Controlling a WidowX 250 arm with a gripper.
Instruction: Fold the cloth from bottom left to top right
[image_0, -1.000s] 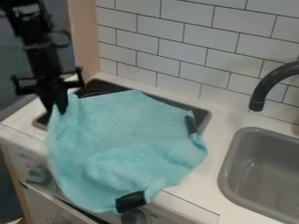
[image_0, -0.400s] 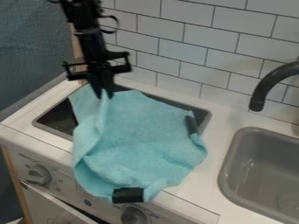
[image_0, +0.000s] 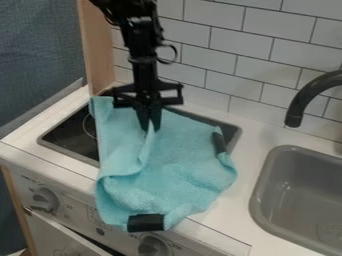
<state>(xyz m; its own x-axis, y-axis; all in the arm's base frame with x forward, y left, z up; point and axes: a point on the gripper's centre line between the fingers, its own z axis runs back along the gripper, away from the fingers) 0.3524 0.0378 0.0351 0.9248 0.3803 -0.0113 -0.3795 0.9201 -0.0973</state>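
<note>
And here's the gripper (image_0: 151, 128), hanging down over the hob (image_0: 67, 135), a ridge of the cloth (image_0: 177, 172) pinched between its fingertips! The cloth spreads below and to both sides of it, one loose flap standing out to its left in the view. From the pinch a crease runs down toward the near edge, where the cloth droops over the front of the table (image_0: 250, 200). Two black strips grip the cloth: one strip (image_0: 145, 223) straight below the gripper, the other strip (image_0: 219, 143) off to its right. Further right sits the sink (image_0: 256, 192), the tap (image_0: 307, 97) arching above it.
</note>
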